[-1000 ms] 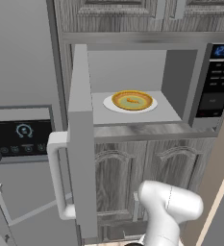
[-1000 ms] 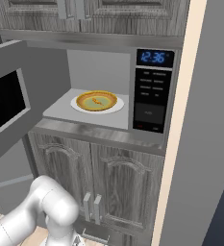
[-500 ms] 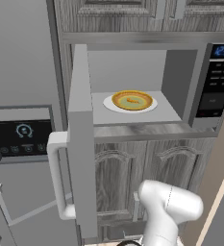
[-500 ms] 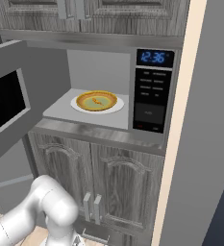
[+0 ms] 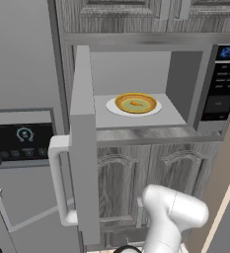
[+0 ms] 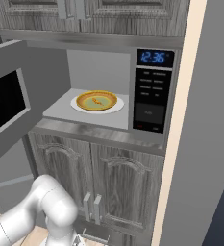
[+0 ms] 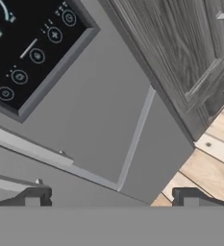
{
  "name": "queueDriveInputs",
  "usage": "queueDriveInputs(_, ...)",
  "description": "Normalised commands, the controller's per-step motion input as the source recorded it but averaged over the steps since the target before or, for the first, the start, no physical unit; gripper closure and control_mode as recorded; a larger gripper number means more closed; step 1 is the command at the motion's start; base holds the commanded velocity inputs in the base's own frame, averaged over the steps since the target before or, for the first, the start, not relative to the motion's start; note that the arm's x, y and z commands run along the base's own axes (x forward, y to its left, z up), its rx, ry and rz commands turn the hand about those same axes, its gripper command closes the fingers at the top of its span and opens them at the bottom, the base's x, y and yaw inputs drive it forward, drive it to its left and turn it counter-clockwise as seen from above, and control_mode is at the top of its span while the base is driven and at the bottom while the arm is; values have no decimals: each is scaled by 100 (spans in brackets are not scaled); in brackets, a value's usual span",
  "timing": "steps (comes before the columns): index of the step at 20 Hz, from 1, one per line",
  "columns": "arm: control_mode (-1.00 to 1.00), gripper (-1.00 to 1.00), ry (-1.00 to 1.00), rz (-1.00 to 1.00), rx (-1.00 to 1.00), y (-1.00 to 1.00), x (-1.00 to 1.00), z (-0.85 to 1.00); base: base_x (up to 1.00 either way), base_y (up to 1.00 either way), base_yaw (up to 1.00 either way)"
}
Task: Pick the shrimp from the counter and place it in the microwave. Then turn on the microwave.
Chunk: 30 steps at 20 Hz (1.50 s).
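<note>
Shrimp (image 6: 98, 101) in bowl (image 6: 96, 101) inside microwave (image 6: 154, 91), door (image 5: 84, 143) open

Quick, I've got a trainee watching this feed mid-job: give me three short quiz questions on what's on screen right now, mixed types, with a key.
1. True or false: the microwave door is shut.
2. Multiple choice: the shrimp lies (A) on the floor, (B) in the yellow bowl inside the microwave, (C) between the fingers.
3. Fill in: in the hand view the gripper is ____, with nothing between its fingers.

Key: 1 false, the door stands swung wide open. 2 B, and the bowl sits on a white plate. 3 open.
</note>
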Motion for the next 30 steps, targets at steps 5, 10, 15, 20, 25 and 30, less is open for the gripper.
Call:
queueDriveInputs(5, -100, -100, 0, -21, 10, 18, 0, -17, 0, 0, 0)
queueDriveInputs(10, -100, -100, -5, -24, 10, 22, -9, -13, 0, 0, 0)
queueDriveInputs(15, -100, -100, -10, -22, 11, 26, -12, -13, 0, 0, 0)
queueDriveInputs(20, -100, -100, -10, -22, 11, 27, -12, -14, 0, 0, 0)
queueDriveInputs(25, -100, -100, -11, -23, 11, 19, -21, -12, 0, 0, 0)
queueDriveInputs(30, -100, -100, -13, -23, 12, 16, -30, -11, 0, 0, 0)
